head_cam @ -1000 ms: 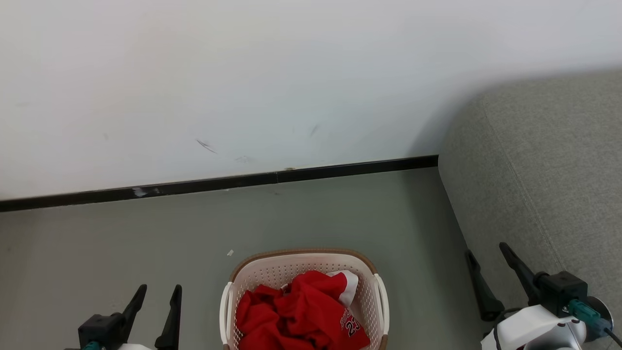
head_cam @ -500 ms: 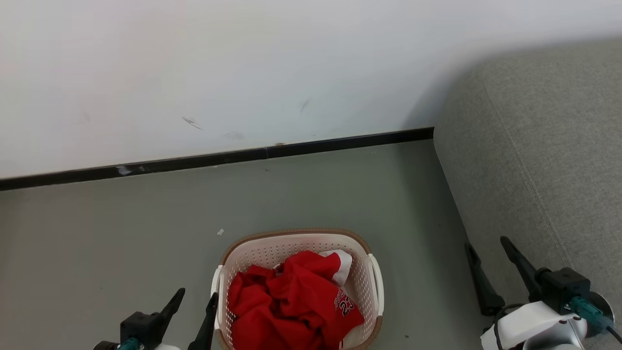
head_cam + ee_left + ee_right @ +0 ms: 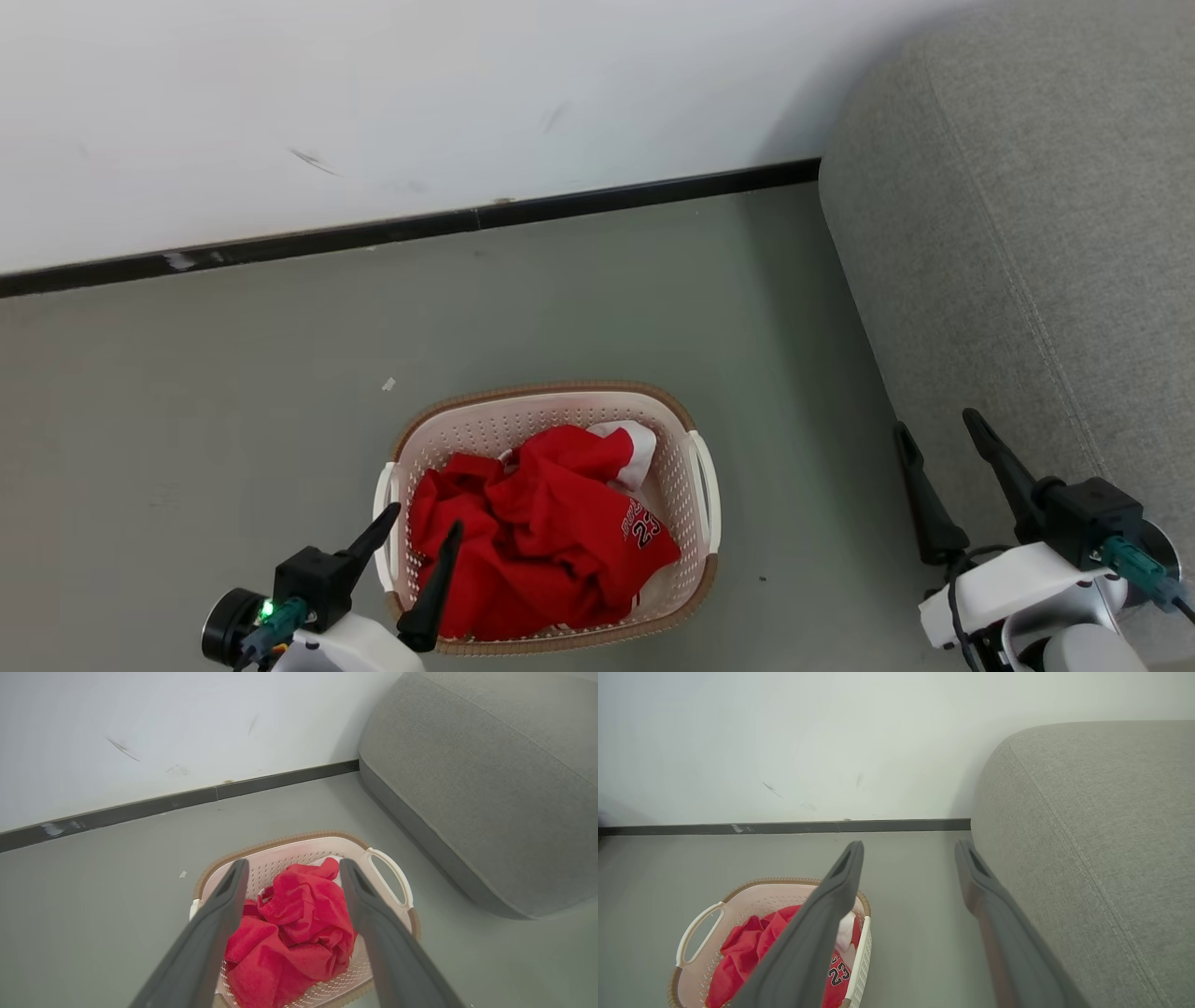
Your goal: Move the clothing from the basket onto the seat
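Not started: clothes [image 3: 541, 532] all in basket [image 3: 541, 387], none on sofa [image 3: 1027, 233]; left gripper [image 3: 427, 515] and right gripper [image 3: 934, 420] apart, empty

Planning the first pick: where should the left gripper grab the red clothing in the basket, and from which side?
Probably the raised bunched fold at the middle of the clothing, from straight above with the open left gripper. The crumpled heap offers ridges to pinch, and the basket walls block a sideways approach.
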